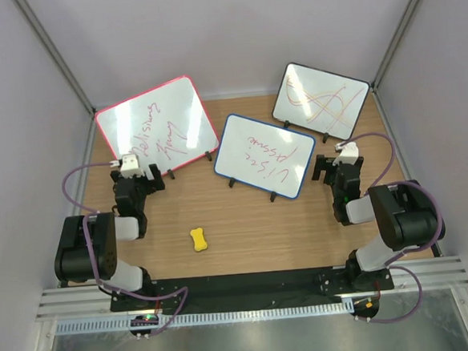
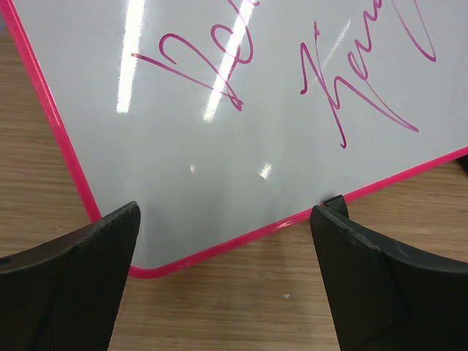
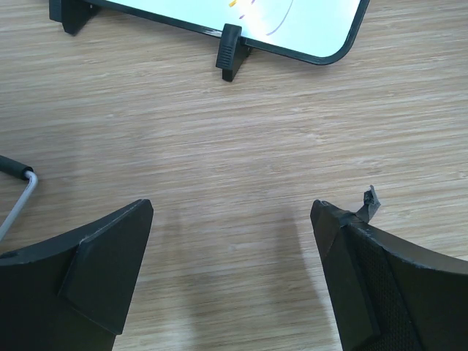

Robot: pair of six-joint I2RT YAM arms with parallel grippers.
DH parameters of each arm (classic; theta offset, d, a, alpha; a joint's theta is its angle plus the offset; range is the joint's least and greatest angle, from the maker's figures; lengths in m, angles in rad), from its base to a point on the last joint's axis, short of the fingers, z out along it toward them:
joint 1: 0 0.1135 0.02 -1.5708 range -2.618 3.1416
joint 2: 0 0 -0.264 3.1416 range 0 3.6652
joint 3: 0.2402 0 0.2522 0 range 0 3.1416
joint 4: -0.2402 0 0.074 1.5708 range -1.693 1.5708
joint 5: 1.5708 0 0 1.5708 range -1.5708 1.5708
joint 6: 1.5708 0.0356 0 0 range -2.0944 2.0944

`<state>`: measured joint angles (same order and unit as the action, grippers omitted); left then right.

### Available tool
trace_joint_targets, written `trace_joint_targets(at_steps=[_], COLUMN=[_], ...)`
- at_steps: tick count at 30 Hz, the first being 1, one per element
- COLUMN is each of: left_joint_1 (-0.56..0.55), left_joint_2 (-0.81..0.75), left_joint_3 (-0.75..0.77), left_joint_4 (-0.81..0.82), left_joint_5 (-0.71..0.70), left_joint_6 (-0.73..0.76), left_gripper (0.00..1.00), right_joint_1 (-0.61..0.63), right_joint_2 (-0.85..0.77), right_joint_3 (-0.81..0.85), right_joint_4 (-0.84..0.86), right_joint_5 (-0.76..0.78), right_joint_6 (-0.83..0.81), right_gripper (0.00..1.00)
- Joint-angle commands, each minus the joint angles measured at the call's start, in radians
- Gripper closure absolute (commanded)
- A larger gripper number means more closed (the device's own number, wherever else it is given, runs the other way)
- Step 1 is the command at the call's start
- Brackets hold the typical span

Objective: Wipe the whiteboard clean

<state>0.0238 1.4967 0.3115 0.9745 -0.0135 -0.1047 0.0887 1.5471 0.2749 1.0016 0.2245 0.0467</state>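
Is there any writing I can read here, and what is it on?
Blue-framed whiteboard: two lines of red cursive, too small to read.
Pink-framed board: perhaps "Polishing"; second word unclear.
Black-framed board: orange and red scribbles, no words.

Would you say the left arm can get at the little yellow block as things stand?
Probably yes. The yellow block lies alone on the table near that arm's base, with nothing around it. The left gripper is open and empty, facing the pink-framed board, so it must swing back.
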Motion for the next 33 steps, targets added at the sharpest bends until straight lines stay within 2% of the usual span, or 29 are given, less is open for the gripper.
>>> trace_joint_targets(at_steps=[1,5,7,9,10,11,12,13,14,15,16,18,19,20,21,22,23,24,26,28,29,30,32,33], left_joint_1=[-0.002,-0.002,-0.001,-0.001,-0.001,-0.002,-0.001,-0.002,-0.001,-0.001,-0.002,-0.015,-0.033,-0.059,-0.117,-0.149,-0.189,-0.262,-0.336,-0.410,-0.423,-0.430,-0.435,-0.438], left_joint_2=[-0.006,-0.006,-0.007,-0.024,-0.071,-0.096,-0.119,-0.145,-0.148,-0.147,-0.148,-0.154,-0.158,-0.167,-0.168,-0.170,-0.167,-0.167,-0.164,-0.167,-0.165,-0.174,-0.187,-0.202], left_joint_3=[0.000,0.000,0.001,-0.002,0.011,0.032,0.111,0.156,0.203,0.269,0.303,0.349,0.404,0.431,0.464,0.513,0.537,0.552,0.570,0.572,0.572,0.571,0.566,0.558], left_joint_4=[0.029,0.029,0.030,0.032,-0.055,-0.125,-0.210,-0.423,-0.503,-0.581,-0.712,-0.851,-0.920,-1.105,-1.202,-1.314,-1.482,-1.572,-1.733,-1.822,-1.876,-1.957,-2.010,-2.022], left_joint_5=[0.009,0.009,0.007,0.153,0.214,0.292,0.332,0.377,0.415,0.525,0.581,0.676,0.734,0.745,0.742,0.706,0.678,0.647,0.529,0.475,0.456,0.455,0.471,0.469], left_joint_6=[-0.004,-0.003,-0.001,0.048,0.078,0.089,0.100,0.100,0.100,0.165,0.196,0.282,0.407,0.481,0.569,0.765,0.855,0.961,1.171,1.302,1.462,1.534,1.705,1.746], left_gripper=[0.00,0.00,0.00,0.00,0.00,0.00,0.00,0.00,0.00,0.03,0.06,0.08,0.09,0.09,0.10,0.10,0.10,0.11,0.14,0.19,0.21,0.22,0.21,0.20], right_joint_1=[0.003,0.000,0.000,0.000,0.002,0.002,0.000,0.000,0.000,0.000,0.000,0.000,0.000,0.000,0.000,0.002,0.000,0.000,0.000,0.000,0.000,0.000,0.000,0.002], right_joint_2=[-0.012,-0.024,-0.091,-0.162,-0.194,-0.272,-0.307,-0.347,-0.407,-0.442,-0.471,-0.549,-0.567,-0.582,-0.596,-0.599,-0.601,-0.602,-0.608,-0.624,-0.627,-0.630,-0.636,-0.637], right_joint_3=[0.018,0.015,0.015,0.033,0.044,0.072,0.085,0.101,0.127,0.135,0.144,0.168,0.176,0.200,0.219,0.237,0.283,0.305,0.357,0.378,0.394,0.403,0.425,0.428], right_joint_4=[0.046,0.043,0.006,-0.117,-0.174,-0.301,-0.367,-0.429,-0.525,-0.566,-0.601,-0.695,-0.719,-0.775,-0.808,-0.842,-0.915,-0.949,-1.033,-1.064,-1.092,-1.109,-1.156,-1.167], right_joint_5=[-0.007,0.027,0.126,0.182,0.208,0.228,0.237,0.248,0.259,0.286,0.295,0.296,0.285,0.271,0.236,0.219,0.204,0.164,0.115,0.015,-0.016,-0.043,-0.102,-0.112], right_joint_6=[-0.007,0.004,0.045,0.074,0.091,0.119,0.130,0.142,0.166,0.174,0.185,0.212,0.219,0.226,0.245,0.252,0.263,0.271,0.268,0.253,0.249,0.246,0.239,0.234], right_gripper=[0.00,0.00,0.00,0.00,0.00,0.00,0.00,0.00,0.00,0.00,0.00,0.00,0.00,0.00,0.00,0.00,0.00,0.00,0.00,0.00,0.00,0.00,0.00,0.00])
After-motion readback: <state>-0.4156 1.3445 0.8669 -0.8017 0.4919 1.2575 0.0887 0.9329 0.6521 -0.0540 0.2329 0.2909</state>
